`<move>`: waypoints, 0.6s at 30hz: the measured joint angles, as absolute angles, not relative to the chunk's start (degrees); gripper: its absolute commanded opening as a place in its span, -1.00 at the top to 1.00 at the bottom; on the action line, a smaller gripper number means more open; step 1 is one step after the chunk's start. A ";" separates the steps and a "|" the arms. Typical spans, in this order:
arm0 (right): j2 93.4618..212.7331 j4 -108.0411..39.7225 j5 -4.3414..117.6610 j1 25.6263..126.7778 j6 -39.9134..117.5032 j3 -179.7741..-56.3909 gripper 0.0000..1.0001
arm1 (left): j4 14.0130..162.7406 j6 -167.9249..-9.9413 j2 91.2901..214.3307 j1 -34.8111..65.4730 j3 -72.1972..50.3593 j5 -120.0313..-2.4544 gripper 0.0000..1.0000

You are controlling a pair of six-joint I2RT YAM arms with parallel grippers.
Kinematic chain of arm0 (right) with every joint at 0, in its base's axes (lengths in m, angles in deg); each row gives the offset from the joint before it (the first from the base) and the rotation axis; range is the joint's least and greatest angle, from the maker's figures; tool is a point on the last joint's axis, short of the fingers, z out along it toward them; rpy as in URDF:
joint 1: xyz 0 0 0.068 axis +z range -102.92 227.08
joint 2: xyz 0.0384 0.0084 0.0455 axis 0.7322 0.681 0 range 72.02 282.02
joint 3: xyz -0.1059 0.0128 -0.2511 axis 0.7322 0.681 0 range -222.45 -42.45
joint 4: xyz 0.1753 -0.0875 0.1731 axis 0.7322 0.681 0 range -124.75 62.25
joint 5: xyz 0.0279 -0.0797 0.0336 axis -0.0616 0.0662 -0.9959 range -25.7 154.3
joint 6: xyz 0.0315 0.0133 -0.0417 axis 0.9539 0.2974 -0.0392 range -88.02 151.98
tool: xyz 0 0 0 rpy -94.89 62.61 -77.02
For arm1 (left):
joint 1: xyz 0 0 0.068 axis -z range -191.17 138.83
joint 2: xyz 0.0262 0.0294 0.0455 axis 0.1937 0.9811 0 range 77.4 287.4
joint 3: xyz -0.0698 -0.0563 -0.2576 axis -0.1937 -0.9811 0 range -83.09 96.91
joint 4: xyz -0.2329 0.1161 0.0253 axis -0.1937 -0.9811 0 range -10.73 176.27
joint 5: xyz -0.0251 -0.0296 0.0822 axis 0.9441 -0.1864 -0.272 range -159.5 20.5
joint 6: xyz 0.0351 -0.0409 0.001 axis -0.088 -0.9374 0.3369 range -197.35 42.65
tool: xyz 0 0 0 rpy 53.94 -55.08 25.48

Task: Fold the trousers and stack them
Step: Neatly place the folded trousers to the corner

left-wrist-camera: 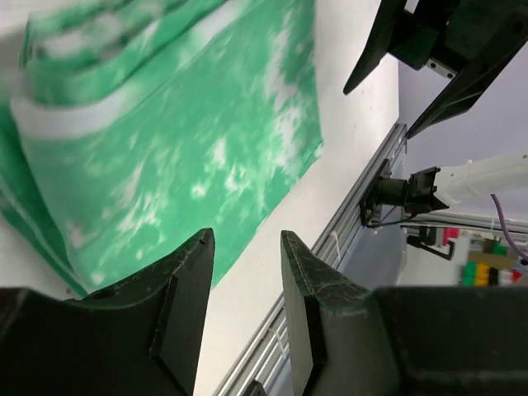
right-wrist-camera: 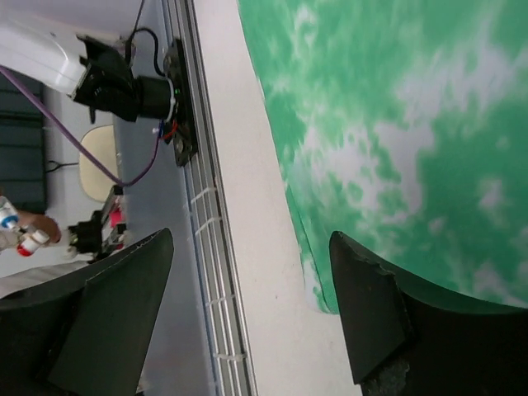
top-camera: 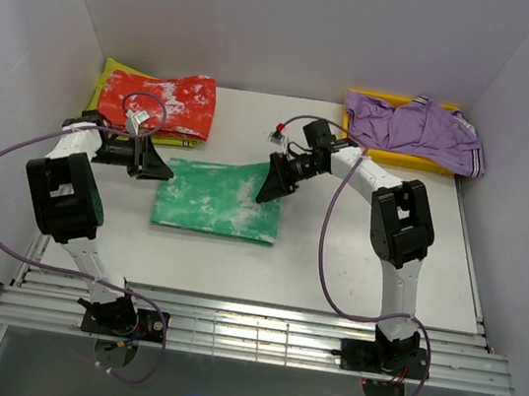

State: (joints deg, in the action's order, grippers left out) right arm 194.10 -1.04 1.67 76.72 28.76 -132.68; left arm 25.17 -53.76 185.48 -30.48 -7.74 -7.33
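Your left claw [top-camera: 163, 171] has its fingers parted by a modest gap with nothing between them. It is raised above the tabletop, just beside the left short edge of the trousers [top-camera: 219, 201], near the far corner. Your right claw [top-camera: 268, 193] is spread wide, also empty, and hangs at the opposite far corner on the right. Between the two lies the green cloth, folded to a flat rectangle in the middle of the tabletop [top-camera: 335, 258], with its long axis running left to right from one claw to the other. So each arm has one short end straight in front of it, and neither has cloth in hand. The folded red-and-white garment [top-camera: 159, 101] lies just beyond the left claw, toward the back wall. If that is the stack, the left arm is the nearer one, and the trousers would have to travel back and to the left.
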 measured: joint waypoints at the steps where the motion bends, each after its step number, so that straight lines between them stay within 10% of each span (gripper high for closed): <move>1: 194.10 -0.60 1.80 76.53 28.82 -135.94 -0.65 | 25.70 -54.70 184.43 -30.30 -6.10 -6.35 0.01; 18: 215.10 -13.06 6.26 74.25 35.42 -157.27 -0.69 | 61.28 -87.31 198.02 -26.24 -8.48 -9.36 -0.06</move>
